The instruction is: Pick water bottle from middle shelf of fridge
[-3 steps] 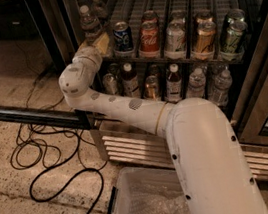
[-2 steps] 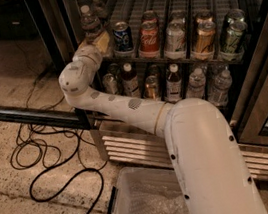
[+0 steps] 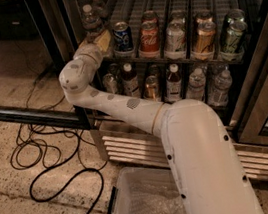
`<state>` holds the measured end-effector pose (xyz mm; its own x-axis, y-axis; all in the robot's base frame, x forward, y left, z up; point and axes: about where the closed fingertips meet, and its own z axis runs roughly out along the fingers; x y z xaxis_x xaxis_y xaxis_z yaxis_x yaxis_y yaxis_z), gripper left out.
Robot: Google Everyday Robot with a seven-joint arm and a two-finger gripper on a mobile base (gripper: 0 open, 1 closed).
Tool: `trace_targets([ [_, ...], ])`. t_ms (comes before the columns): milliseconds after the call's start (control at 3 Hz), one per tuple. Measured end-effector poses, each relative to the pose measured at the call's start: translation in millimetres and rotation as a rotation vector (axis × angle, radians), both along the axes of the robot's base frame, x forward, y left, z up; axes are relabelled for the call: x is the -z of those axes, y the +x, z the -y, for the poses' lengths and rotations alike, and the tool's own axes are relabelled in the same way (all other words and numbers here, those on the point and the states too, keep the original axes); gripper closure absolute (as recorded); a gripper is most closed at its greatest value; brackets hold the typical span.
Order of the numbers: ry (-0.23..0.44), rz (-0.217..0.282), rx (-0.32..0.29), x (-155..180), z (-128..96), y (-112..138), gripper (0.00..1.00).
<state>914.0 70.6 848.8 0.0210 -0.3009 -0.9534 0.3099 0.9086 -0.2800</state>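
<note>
The water bottle [image 3: 91, 20], clear with a white cap, stands at the left end of the middle shelf [image 3: 176, 56] of the fridge [image 3: 263, 58]. It is next to a blue soda can [image 3: 122, 36]. My gripper [image 3: 101, 39] reaches into the fridge at the shelf's left end. It sits right at the lower part of the water bottle and hides the bottle's base. My white arm [image 3: 124, 108] stretches up from the lower right.
Several soda cans [image 3: 149, 38] fill the middle shelf to the right. White-capped bottles of dark liquid [image 3: 129, 79] stand below. The open door's black frame [image 3: 24, 116] crosses at the left. Black cables [image 3: 45, 153] lie on the floor. A clear plastic bin [image 3: 144, 203] stands before the louvred base [image 3: 125, 148].
</note>
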Motion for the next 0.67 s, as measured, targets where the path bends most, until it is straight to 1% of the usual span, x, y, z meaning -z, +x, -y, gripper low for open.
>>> trace_targets([
  [333,0.000,0.000,0.000,0.0,0.0,0.0,0.60],
  [667,0.000,0.000,0.000,0.0,0.0,0.0,0.83],
])
